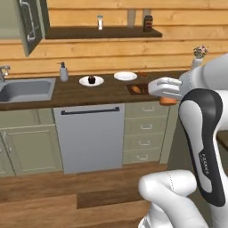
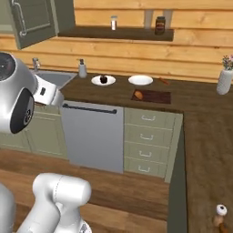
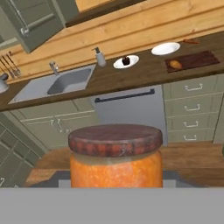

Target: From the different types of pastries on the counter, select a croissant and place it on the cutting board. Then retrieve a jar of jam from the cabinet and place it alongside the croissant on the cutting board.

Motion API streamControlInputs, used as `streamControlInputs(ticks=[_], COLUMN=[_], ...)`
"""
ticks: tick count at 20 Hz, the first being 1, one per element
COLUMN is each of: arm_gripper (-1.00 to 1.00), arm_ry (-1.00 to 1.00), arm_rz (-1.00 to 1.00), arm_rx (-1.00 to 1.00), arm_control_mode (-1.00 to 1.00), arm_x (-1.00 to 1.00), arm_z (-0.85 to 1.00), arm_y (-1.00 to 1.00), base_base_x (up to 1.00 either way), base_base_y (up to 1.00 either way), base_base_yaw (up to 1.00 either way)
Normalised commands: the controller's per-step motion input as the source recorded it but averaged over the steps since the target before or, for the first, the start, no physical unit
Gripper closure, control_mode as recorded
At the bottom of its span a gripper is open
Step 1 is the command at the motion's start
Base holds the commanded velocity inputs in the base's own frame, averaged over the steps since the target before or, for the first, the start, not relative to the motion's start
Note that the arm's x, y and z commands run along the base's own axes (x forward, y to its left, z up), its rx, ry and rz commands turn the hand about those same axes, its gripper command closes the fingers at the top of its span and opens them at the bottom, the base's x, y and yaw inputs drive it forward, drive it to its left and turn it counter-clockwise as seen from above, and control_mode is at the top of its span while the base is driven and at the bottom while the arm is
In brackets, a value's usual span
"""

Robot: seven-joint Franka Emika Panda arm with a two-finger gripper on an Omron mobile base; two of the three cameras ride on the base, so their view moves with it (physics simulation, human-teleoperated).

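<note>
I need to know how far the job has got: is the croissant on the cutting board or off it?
On it. The croissant lies at the left end of the cutting board; the hand view shows the same.

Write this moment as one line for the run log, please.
stage: carrying jam | gripper: shut on jar of jam | croissant: on cutting board | cupcake: on plate | jar: not yet on board

White arm raised, elbow bent, hand (image 1: 165, 94) level — clamped on a jar

Both base views face the counter (image 1: 89, 91) from afar; hand view looks likewise, lower.
</note>
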Motion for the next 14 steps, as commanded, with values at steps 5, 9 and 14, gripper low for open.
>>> streamControlInputs(ticks=[5,9,14], arm_gripper=[1.00,1.00,1.00], arm_ry=[0.00,0.00,0.00], arm_rz=[0.00,0.00,0.00], arm_rx=[0.00,0.00,0.00], arm_control_mode=[1.00,1.00,1.00], arm_x=[0.00,0.00,0.00], arm_z=[0.00,0.00,0.00], arm_y=[0.00,0.00,0.00], base_base_x=[0.86,0.97,1.00], base_base_y=[-0.54,-0.13,-0.05], base_base_yaw=[-0.05,-0.02,0.01])
